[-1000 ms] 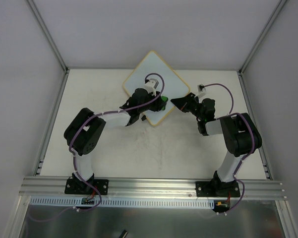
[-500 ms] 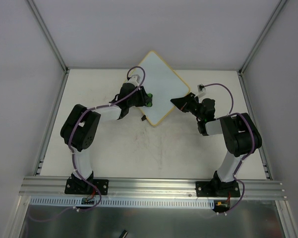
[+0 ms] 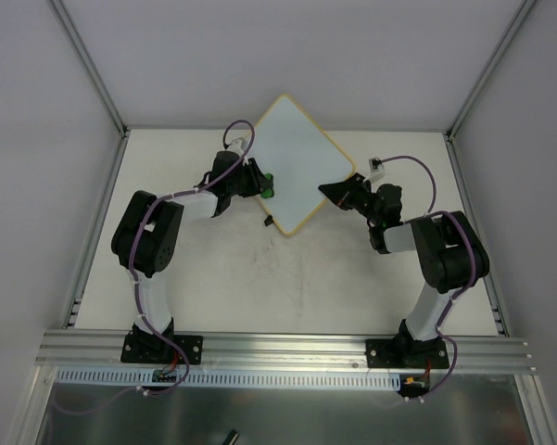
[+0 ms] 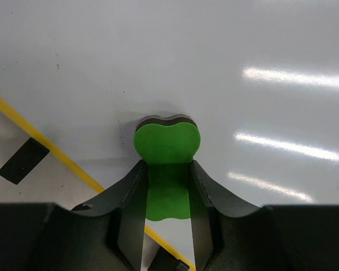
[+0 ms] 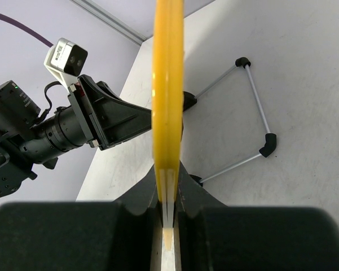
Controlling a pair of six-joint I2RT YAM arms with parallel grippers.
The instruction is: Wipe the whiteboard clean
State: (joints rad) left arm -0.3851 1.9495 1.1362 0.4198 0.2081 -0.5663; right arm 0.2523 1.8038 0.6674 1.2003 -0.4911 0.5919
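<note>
Looking down on a pale, off-white rectangular tabletop (image 3: pixel 306 278) filling the middle of the overhead view

Finding a square whiteboard (image 3: pixel 301 162), white-faced, round-cornered and thinly framed in tan, at upper centre of that view, turned diamond-wise, its top corner crossing the table's far edge; not telling from above whether lying flat or tilted

Seeing its glossy face spreading over most of the left wrist view, carrying light streaks at right and a few tiny dark specks at upper left

Clamping the board's right-hand corner with the black right gripper (image 3: pixel 341 193), both fingers closing tight on the yellow-tan edge running straight up the centre of the right wrist view

Pinching a small green foam eraser block (image 4: pixel 166 144) in the black left gripper (image 4: pixel 166 169), jaws snug on its sides, and pressing its dark layer against the white face at lower centre of the left wrist view, just inside the board's left edge from overhead

Spotting a small flat black clip (image 4: pixel 22 161) just beside the frame at lower left
</note>
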